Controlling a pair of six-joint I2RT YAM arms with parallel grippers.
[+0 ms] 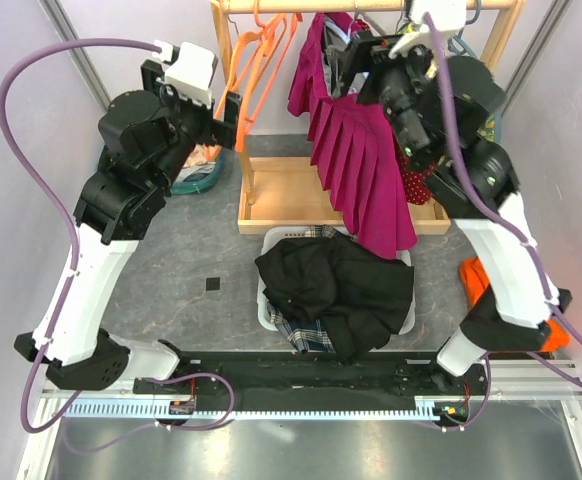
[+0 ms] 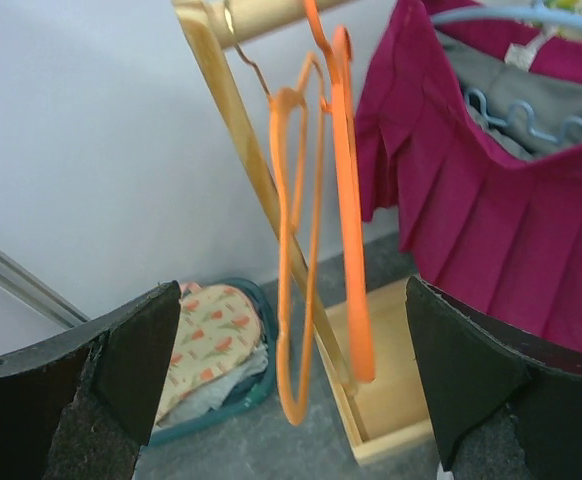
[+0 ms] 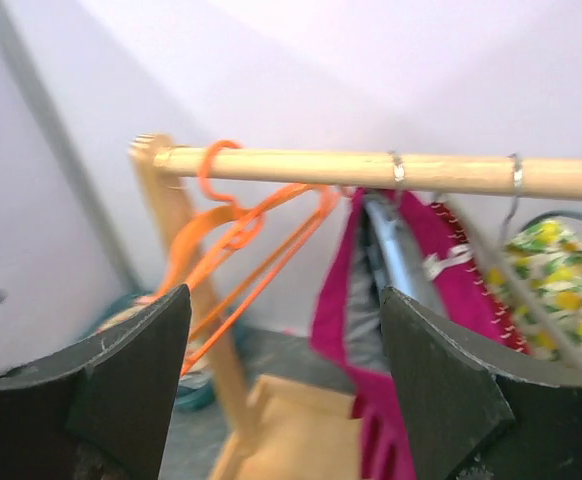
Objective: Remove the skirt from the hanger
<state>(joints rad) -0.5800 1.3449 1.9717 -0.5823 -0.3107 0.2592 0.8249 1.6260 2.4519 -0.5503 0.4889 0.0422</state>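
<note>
Overhead, the magenta skirt (image 1: pixel 366 165) hangs from the wooden rail (image 1: pixel 271 6) at upper centre, its hem draping down to the white basket (image 1: pixel 269 240) of dark clothes on the counter (image 1: pixel 191 250). The left end effector (image 1: pixel 233 118) sits beside the orange hangers (image 1: pixel 261 70), and the right end effector (image 1: pixel 361 60) is up by the skirt's waistband. From the left wrist, the fingers (image 2: pixel 131 360) stand wide with nothing between them; the hangers fill the centre and the skirt the right. From the right wrist, the fingers (image 3: pixel 141 370) are likewise spread and empty, with the skirt centre-right under the rail.
</note>
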